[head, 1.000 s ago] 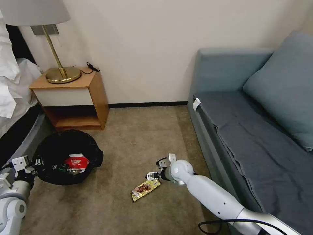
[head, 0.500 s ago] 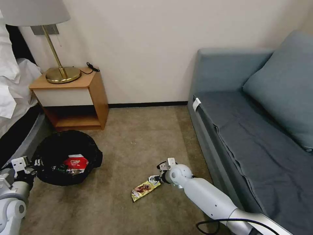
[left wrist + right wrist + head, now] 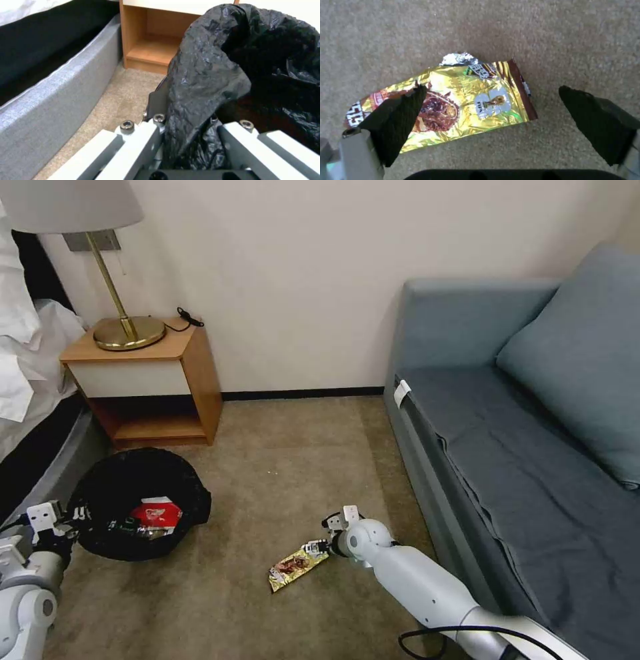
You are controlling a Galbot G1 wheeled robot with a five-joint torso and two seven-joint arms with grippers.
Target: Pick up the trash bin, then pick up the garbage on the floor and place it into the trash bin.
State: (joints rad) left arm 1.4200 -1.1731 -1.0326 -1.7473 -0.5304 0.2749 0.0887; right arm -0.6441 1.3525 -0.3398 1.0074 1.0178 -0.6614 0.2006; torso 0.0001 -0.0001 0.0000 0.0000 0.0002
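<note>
Carpet in the head view holds one gold wrapper [image 3: 298,567], just in front of the right gripper [image 3: 316,546]. Its long axis runs slantwise away from that gripper. The right arm is much nearer to it than the left. The left gripper [image 3: 75,513] holds the bin [image 3: 137,504] by the liner rim; one red packet [image 3: 156,512] lies inside.

In the left wrist view, both fingers [image 3: 133,145] are closed on the black liner [image 3: 206,82].

In the right wrist view, the fingers [image 3: 398,120] stand wide open above the wrapper [image 3: 466,100], one over its middle, the other beyond its short end.

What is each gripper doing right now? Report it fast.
Left gripper: shut on the trash bin's black liner bag.
Right gripper: open over the gold snack wrapper.
</note>
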